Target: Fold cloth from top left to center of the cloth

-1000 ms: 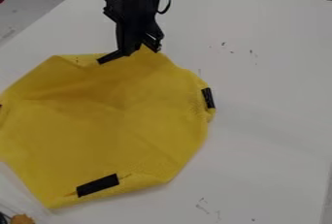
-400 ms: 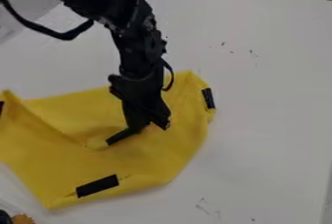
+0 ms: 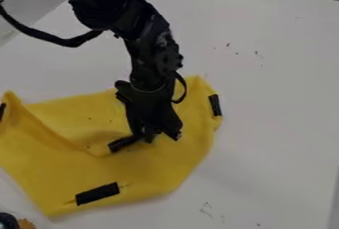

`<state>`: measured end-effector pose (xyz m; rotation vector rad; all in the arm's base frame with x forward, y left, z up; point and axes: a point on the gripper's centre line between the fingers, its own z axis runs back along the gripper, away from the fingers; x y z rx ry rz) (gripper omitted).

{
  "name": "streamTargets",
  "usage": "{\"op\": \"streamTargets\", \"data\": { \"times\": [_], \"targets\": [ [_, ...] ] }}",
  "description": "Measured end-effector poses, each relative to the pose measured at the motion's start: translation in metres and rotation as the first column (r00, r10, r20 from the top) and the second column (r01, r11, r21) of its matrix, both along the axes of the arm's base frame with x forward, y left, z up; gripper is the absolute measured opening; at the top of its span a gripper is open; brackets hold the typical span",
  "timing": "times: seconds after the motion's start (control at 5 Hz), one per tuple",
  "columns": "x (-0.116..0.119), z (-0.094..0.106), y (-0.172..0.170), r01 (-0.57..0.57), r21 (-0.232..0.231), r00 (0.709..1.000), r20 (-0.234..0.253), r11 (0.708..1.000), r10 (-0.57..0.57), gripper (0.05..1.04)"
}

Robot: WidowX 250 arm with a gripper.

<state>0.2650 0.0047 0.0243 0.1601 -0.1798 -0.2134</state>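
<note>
My gripper (image 3: 156, 135) hangs low over the middle of the yellow cloth (image 3: 145, 173), on its folded-over part. The cloth's upper portion lies turned down toward the centre, with a raised fold at the left running down to the gripper. A black strip (image 3: 124, 143) is just left of the gripper's lower end. Another black strip (image 3: 97, 194) lies near the cloth's bottom edge, and one more (image 3: 215, 105) is at the right edge. Part of the fold is hidden behind the gripper.
The white table (image 3: 278, 99) extends to the right of the cloth. A small orange-brown object (image 3: 26, 224) and a dark round one (image 3: 8, 221) sit at the lower left corner. The arm crosses the upper left.
From the cloth's top edge, my gripper has moved down to its middle, and the upper cloth has folded over with it. Lately the gripper has shifted slightly right and down.
</note>
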Motion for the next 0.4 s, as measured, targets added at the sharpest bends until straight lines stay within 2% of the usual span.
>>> {"op": "streamTargets", "data": {
  "times": [0.2,0.4],
  "targets": [
    [0.001,0.032,-0.015,-0.039,0.016,0.996,0.083,0.999,0.037,0.784],
    [0.006,0.050,-0.024,-0.072,-0.028,0.993,0.093,0.997,0.075,0.995]
  ]
}}
